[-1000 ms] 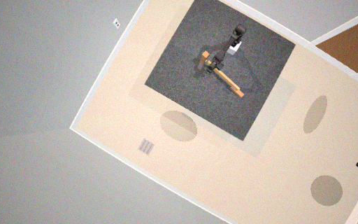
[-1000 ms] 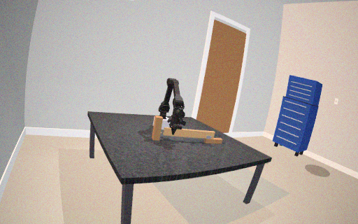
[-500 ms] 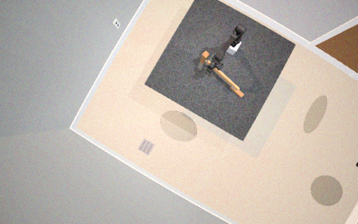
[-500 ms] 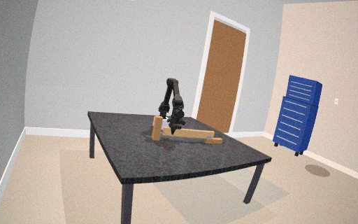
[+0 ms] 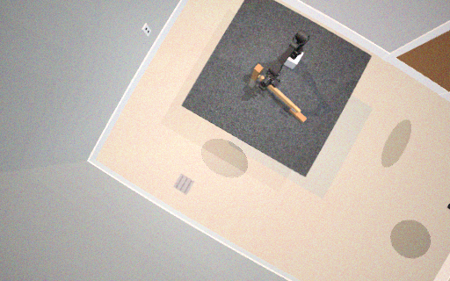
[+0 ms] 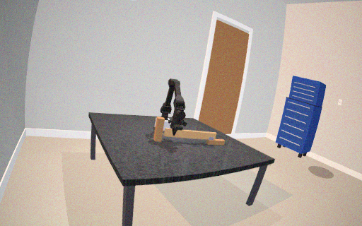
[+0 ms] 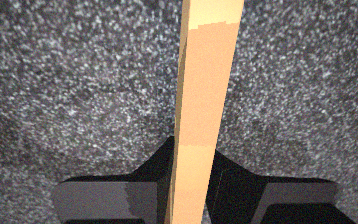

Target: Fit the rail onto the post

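Observation:
The wooden rail (image 5: 286, 98) (image 6: 196, 134) (image 7: 205, 85) runs from beside the post to the low footboard block (image 5: 301, 117) (image 6: 219, 142). Its far end sits at the grey bracket (image 6: 211, 138). Its near end is raised off the table and looks roughly level with the far end. The upright post (image 5: 257, 68) (image 6: 159, 129) stands just beyond the near end, with a narrow gap seeming to show between them. The pegs and holes cannot be made out. My gripper (image 5: 269, 82) (image 6: 174, 132) (image 7: 183, 140) is shut on the rail close to its near end, one finger on each side.
The dark table (image 5: 239, 118) (image 6: 139, 155) carries all the parts. The arm reaches over from its white base block (image 5: 293, 61) behind the rail. A blue drawer cabinet (image 6: 298, 120) stands on the floor well away from the table.

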Tool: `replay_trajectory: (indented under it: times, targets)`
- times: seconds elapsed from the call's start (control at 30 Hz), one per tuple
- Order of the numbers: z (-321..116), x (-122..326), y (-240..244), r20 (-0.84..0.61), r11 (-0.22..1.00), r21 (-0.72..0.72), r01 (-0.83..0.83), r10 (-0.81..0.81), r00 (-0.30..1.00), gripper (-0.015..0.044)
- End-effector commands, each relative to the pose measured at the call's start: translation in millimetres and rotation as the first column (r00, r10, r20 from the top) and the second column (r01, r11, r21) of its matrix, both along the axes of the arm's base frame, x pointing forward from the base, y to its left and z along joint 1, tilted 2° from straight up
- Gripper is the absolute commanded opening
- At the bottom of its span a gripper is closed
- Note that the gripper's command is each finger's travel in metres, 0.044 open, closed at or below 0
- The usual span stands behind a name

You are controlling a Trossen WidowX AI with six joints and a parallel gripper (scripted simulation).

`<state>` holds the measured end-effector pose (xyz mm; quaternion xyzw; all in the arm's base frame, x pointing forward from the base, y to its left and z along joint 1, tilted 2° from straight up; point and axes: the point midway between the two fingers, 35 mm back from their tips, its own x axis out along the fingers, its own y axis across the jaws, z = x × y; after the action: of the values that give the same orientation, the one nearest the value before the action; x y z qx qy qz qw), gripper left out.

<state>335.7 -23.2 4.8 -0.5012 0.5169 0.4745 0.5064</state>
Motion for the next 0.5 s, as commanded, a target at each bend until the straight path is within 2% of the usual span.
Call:
replay_trajectory:
  times: [0.0, 0.47]
  targets:
    - [1.6, 0.8, -2.6, 0.004, 1.0, -0.001, -0.001, 0.001, 1.0, 0.0]
    - [0.0, 0.5, -6.9, 0.004, 1.0, -0.002, -0.001, 0.001, 1.0, 0.0]
